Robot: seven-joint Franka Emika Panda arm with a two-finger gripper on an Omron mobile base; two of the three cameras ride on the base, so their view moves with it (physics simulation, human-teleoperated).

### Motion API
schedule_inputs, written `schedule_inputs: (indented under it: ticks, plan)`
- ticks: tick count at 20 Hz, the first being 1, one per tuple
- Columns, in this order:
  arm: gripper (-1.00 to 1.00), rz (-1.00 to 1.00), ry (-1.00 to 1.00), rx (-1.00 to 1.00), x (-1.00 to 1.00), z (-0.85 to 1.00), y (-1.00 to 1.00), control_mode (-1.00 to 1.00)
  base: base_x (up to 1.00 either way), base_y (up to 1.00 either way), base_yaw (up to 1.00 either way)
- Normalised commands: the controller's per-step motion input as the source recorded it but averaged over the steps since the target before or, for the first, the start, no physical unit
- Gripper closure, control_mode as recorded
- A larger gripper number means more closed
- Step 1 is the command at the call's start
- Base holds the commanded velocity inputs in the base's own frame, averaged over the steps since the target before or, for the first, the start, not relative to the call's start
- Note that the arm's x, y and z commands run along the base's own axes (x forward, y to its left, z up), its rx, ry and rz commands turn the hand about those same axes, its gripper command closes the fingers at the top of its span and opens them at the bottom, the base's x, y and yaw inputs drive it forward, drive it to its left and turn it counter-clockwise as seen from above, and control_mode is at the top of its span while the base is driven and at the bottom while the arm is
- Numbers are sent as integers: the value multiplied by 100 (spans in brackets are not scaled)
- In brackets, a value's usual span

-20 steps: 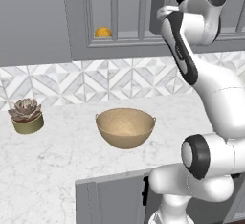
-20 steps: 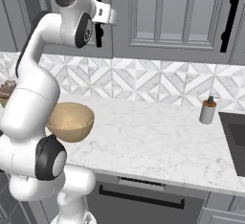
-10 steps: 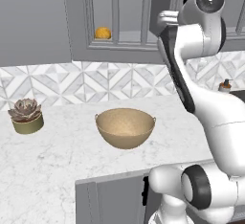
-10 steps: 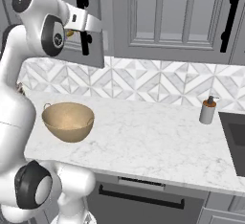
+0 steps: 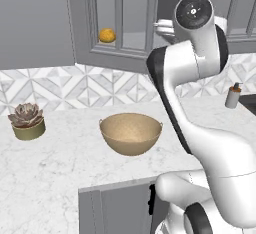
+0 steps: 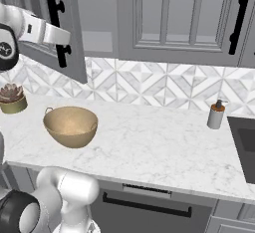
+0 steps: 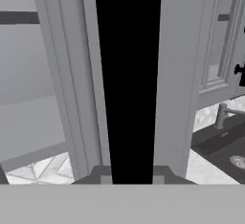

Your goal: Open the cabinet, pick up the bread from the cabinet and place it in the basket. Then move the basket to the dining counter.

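Basket sits empty at the frame's middle on the worktop, the potted succulent at its left. Gripper is clamped shut on the black handle (fingertips mostly cut off at the bottom edge). Bread sits upper left behind the cabinet glass. Door has swung wider than a second ago.

I count one bread, sitting on the shelf up behind the paned door. One basket stands on the worktop below that door. One succulent pot is left of the basket, and one soap bottle is well off to the basket's right. I see two black bar handles above the worktop: one on the door above the basket, another above the bottle.
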Motion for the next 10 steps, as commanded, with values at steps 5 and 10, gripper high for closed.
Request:
schedule_inputs:
  ticks: [5,10]
  plan:
    - [100,-24,4,-7,-77,0,95,-100,0,0,0]
    - [-100,-13,5,-8,-77,0,88,-100,0,0,0]
